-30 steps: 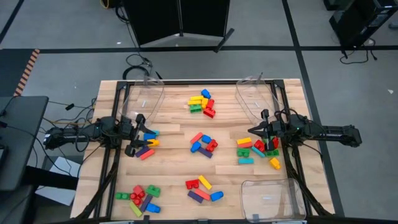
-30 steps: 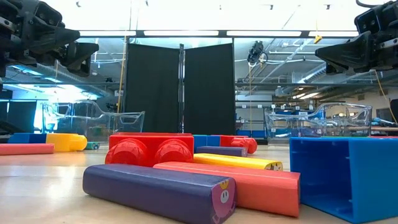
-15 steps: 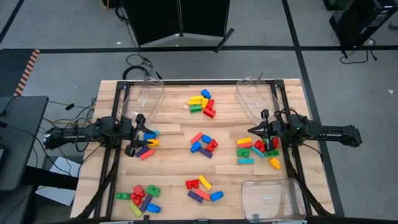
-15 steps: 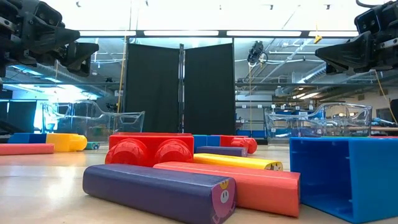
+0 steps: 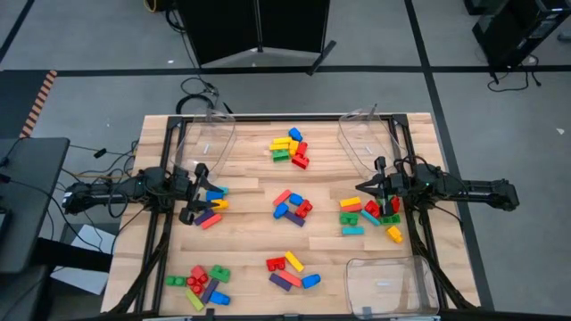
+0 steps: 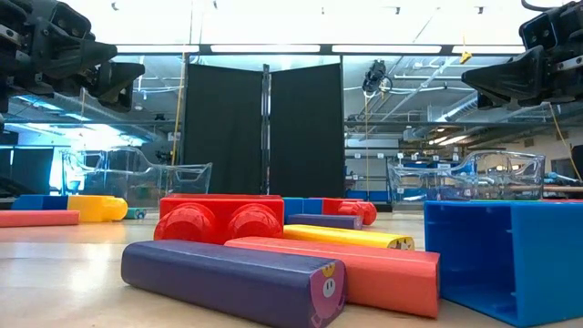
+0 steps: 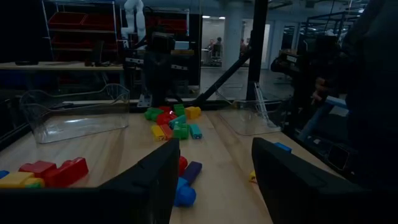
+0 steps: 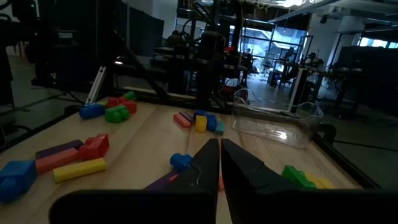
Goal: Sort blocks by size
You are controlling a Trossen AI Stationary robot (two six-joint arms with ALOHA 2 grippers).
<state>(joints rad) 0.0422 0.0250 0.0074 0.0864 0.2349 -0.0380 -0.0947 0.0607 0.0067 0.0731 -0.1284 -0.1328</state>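
**Both pincers hover empty over a desk of unsorted blocks**

We find the blocks lying in six loose clusters on the wooden desk (image 5: 250,250): one at the far centre (image 5: 290,148), one at mid-desk (image 5: 292,207), one at the near centre (image 5: 291,271), one at the near left corner (image 5: 203,285), one at the left edge (image 5: 212,207) and one at the right edge (image 5: 368,218). All of them rest on the desk surface.

We note three clear bins: one at the far left (image 5: 207,143), one at the far right (image 5: 368,141) and one at the near right (image 5: 388,283). We see no blocks in them from above.

The left pincer (image 5: 193,192) hangs above the desk just beside the left-edge cluster, its fingers (image 7: 297,180) spread apart with nothing between them. The right pincer (image 5: 364,188) hangs above the right-edge cluster, its fingers (image 8: 208,163) pressed together and holding nothing.

In the low view, a purple bar (image 6: 235,279), an orange bar (image 6: 364,270), a red brick (image 6: 220,219) and a blue block (image 6: 506,260) lie nearest the camera.
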